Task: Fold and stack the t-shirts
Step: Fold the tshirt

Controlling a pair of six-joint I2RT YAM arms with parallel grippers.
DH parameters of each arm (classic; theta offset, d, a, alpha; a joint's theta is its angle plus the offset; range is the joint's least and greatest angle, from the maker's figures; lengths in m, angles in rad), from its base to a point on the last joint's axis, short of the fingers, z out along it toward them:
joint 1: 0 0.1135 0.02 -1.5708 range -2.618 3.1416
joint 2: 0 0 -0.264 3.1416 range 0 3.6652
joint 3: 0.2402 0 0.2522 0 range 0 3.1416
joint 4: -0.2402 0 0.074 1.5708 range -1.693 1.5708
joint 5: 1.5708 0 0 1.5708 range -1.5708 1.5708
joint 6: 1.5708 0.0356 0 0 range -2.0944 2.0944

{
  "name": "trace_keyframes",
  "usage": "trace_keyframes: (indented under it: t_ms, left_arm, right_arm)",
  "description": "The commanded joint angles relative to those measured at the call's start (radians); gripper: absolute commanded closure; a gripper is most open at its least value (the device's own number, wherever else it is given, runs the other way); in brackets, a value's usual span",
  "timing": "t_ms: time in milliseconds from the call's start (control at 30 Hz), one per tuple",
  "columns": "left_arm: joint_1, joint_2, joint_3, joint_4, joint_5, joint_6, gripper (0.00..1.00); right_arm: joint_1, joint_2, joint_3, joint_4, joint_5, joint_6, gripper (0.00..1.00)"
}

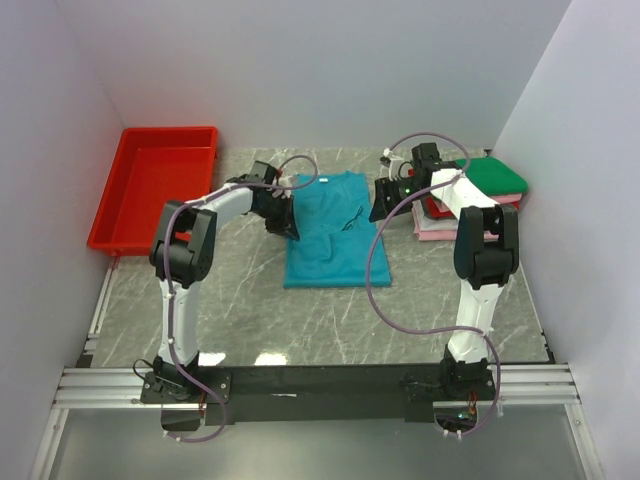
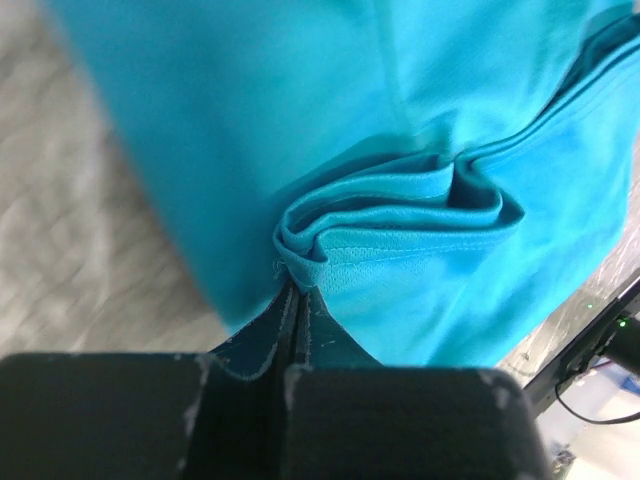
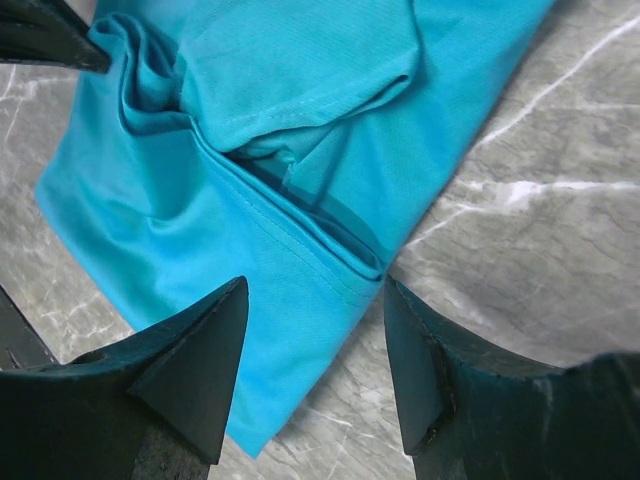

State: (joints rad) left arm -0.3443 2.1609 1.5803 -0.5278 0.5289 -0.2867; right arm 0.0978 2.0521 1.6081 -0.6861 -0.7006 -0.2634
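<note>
Pinched shut, left gripper (image 2: 292,320) holds a bunched edge of the teal t-shirt (image 2: 300,100) for folding; right gripper (image 3: 315,290) gapes over the hem.

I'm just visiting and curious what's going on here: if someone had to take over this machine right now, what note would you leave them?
Left gripper: shut on a bunched edge of the teal t-shirt.
Right gripper: open over the shirt's other edge, holding nothing.
Done: a green shirt tops the folded stack on the right side.
To do: finish folding the teal one, then add it to the stack.
</note>
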Motion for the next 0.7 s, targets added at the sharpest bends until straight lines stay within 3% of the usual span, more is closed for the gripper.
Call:
trace_keyframes:
  t_ms: [0,267,367,500,667]
  left_arm:
    - [0.028,-0.095,-0.055,0.029,0.025,-0.015,1.0]
    - [0.041,-0.116,-0.088,0.049,0.0,-0.037,0.96]
    - [0.041,-0.128,-0.083,0.052,-0.039,-0.057,0.86]
    - [0.041,-0.168,-0.097,0.048,-0.165,-0.065,0.61]
    - [0.036,-0.356,-0.188,0.132,-0.407,-0.011,0.55]
  right_arm:
    - [-0.013,0.0,-0.005,-0.003,-0.014,-0.013,0.37]
    - [-0.017,0.003,-0.005,-0.01,-0.014,-0.019,0.37]
    - [-0.018,-0.006,-0.011,-0.01,-0.008,-0.023,0.37]
    - [-0.017,-0.018,-0.011,-0.013,-0.002,-0.042,0.37]
    - [-0.017,-0.108,-0.025,-0.059,-0.031,-0.147,0.37]
